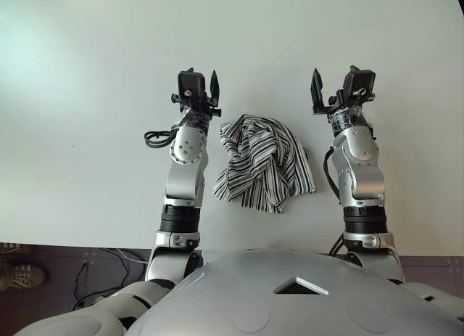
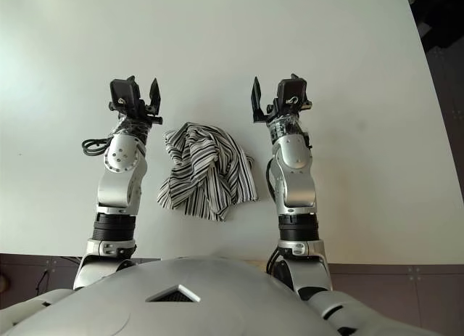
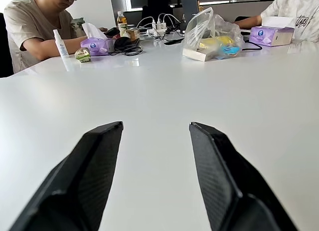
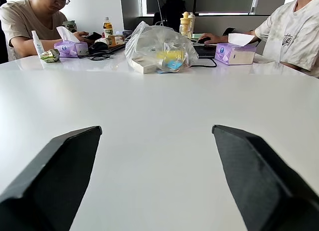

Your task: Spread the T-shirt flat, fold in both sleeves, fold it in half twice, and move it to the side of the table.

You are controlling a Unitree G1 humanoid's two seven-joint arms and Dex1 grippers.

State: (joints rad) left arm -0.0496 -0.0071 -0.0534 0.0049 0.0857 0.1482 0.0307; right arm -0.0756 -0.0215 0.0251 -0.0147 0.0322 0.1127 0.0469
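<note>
flanking 1 bunched t-shirt (image 1: 264,162): 2 gaping claws (image 1: 202,76) (image 1: 335,75), l+r

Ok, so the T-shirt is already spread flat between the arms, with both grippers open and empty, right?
Not flat: the T-shirt lies crumpled in a heap between the arms, as the left eye view shows. The left gripper and right gripper are indeed open and empty.

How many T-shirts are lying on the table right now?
1. The striped T-shirt lies crumpled in a heap on the white table, between the open left gripper and the open right gripper. The heap could hide more.
</note>
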